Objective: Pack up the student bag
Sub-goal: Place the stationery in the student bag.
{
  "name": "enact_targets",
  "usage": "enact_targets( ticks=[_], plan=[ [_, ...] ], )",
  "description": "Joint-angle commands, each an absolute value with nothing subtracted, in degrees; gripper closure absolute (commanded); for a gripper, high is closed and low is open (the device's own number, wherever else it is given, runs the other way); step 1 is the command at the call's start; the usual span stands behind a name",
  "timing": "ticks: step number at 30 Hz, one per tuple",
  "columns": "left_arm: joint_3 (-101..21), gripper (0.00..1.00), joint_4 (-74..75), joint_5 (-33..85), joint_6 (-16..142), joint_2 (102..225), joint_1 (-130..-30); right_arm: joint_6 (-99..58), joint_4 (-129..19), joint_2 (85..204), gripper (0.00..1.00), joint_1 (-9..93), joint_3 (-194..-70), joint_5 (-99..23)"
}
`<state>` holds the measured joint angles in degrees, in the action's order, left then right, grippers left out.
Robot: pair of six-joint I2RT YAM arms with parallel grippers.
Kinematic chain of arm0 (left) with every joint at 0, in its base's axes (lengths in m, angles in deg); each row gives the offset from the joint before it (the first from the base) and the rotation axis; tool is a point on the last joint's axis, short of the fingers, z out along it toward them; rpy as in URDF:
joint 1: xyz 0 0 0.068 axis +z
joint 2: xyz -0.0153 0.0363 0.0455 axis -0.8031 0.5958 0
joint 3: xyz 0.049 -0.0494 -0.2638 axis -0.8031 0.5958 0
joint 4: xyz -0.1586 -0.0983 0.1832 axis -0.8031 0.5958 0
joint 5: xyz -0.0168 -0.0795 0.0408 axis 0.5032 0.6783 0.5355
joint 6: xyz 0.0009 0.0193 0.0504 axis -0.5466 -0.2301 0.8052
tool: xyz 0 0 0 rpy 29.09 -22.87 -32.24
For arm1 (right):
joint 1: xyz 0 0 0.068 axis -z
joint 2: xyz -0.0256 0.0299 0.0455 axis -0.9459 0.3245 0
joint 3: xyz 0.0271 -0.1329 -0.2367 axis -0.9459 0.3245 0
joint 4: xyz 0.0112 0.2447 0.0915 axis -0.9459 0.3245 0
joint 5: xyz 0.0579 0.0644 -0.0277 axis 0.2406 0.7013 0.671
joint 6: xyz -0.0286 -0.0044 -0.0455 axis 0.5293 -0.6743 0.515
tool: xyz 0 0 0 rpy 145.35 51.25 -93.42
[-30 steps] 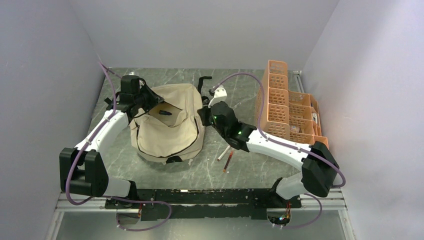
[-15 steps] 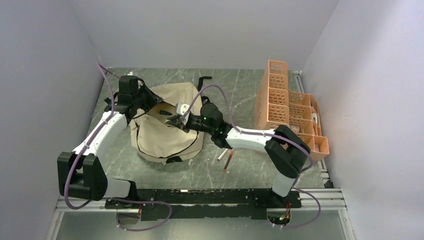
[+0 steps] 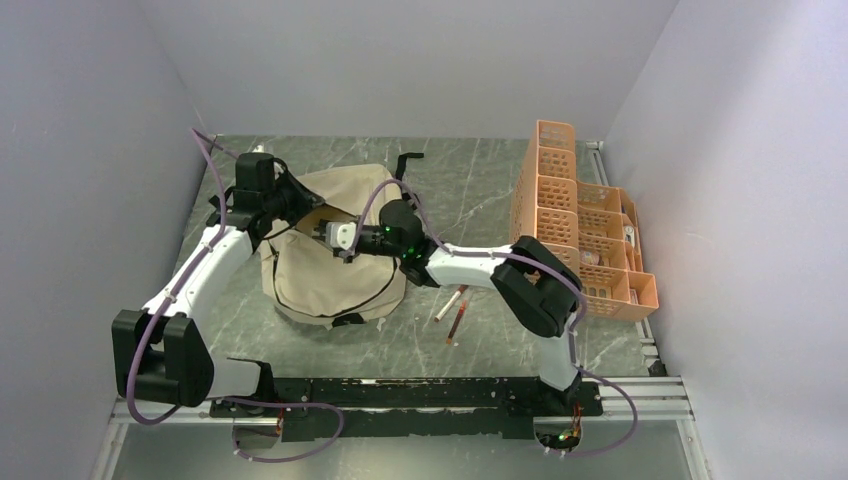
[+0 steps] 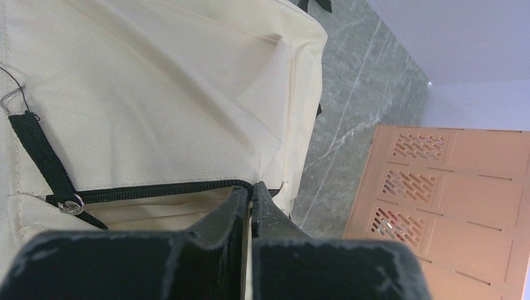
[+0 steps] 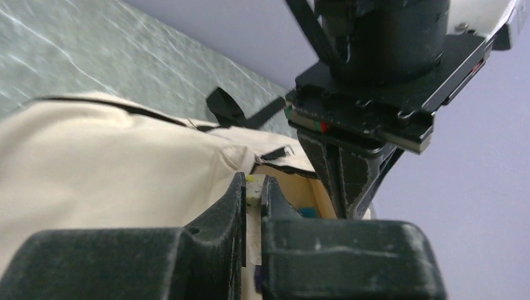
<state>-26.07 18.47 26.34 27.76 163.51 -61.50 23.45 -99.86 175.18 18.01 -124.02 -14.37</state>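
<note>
The beige student bag [image 3: 335, 275] lies flat at the left of the table, its top pocket gaping. My left gripper [image 3: 298, 205] is shut on the pocket's black zipper edge [image 4: 156, 189] and holds it lifted; in the left wrist view the jaws [image 4: 253, 186] meet on the fabric [image 4: 156, 94]. My right gripper [image 3: 336, 236] is at the mouth of the opening, shut on a small white piece with a yellowish tip [image 5: 254, 194]. The right wrist view shows the bag [image 5: 94, 169], the left gripper [image 5: 342, 187] just ahead, and something blue [image 5: 306, 212] inside the pocket.
An orange perforated organizer [image 3: 575, 220] stands along the right side, also visible as orange organizer [image 4: 437, 206]. A white pen [image 3: 447, 305] and a red pen [image 3: 457, 322] lie on the marble table right of the bag. A black strap [image 3: 408, 160] sticks out behind the bag.
My right arm has swung left from beside the bag to the pocket opening, carrying the white piece. The left gripper has stayed on the zipper edge.
</note>
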Motion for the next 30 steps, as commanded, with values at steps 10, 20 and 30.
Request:
enact_targets(
  ticks=[10,20,30],
  plan=[
    [-26.7,0.95,17.1,25.9,27.5,161.5,-61.1,41.2,-97.8,184.8,0.96,17.7,-132.1,-30.3],
    [-26.7,0.95,17.0,26.2,27.3,162.3,-61.1,41.2,-95.7,184.6,0.73,17.5,-131.8,-36.0],
    [-26.8,0.95,17.1,26.1,27.6,162.0,-61.1,33.9,-99.8,180.9,0.67,17.5,-127.0,-31.6]
  ],
)
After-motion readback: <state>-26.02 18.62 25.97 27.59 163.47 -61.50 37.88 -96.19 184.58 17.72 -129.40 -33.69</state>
